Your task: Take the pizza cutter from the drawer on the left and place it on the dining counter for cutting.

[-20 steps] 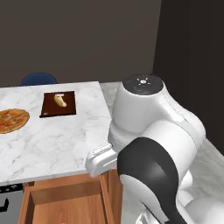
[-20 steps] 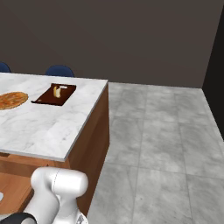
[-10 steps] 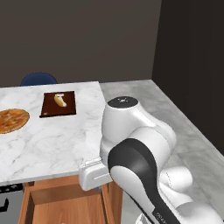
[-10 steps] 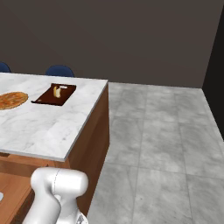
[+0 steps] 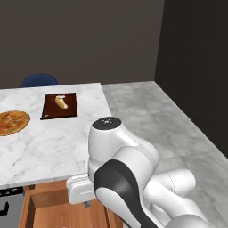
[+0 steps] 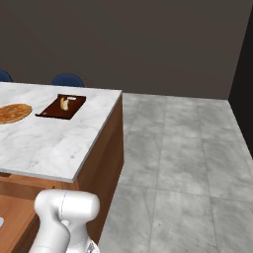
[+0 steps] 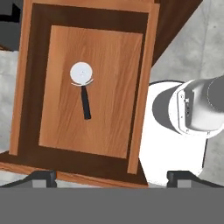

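Dark fingers [image 7: 43, 176] stand spread wide at your hand view's bottom, gripping nothing. Your pizza cutter [image 7: 83, 85] lies flat inside the open drawer [image 7: 89, 89], toward 11 o'clock, well clear, wheel pointing 12.

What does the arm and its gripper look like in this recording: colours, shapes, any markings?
The arm has glossy white, rounded shells with dark grey to black joint bands, and a round dark cap with a small white mark tops one joint. The gripper ends in two small dark, blocky fingertips. No cables or lettering can be made out.
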